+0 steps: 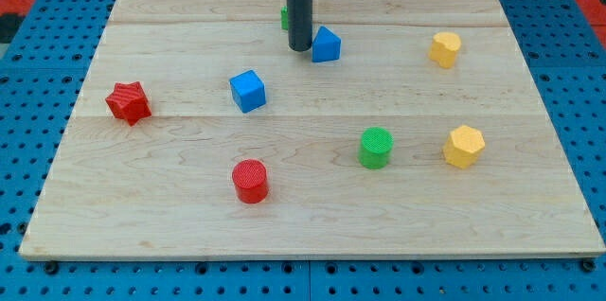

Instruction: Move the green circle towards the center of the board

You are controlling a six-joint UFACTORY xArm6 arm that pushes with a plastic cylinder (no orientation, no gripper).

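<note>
My tip, a bare rod grasping nothing, rests far above and left of the green circle, right up against the blue triangle's left side. To push well, I judge it should circle to the circle's lower-right side, then nudge it up-left, centreward.

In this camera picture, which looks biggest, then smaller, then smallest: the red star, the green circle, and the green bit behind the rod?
Largest to smallest, as they look:
1. Red star
2. Green circle, only slightly smaller, so that ranking is unsure
3. Green bit, smallest because the rod hides most of it and it sits farther back; its true size can't be told.
</note>
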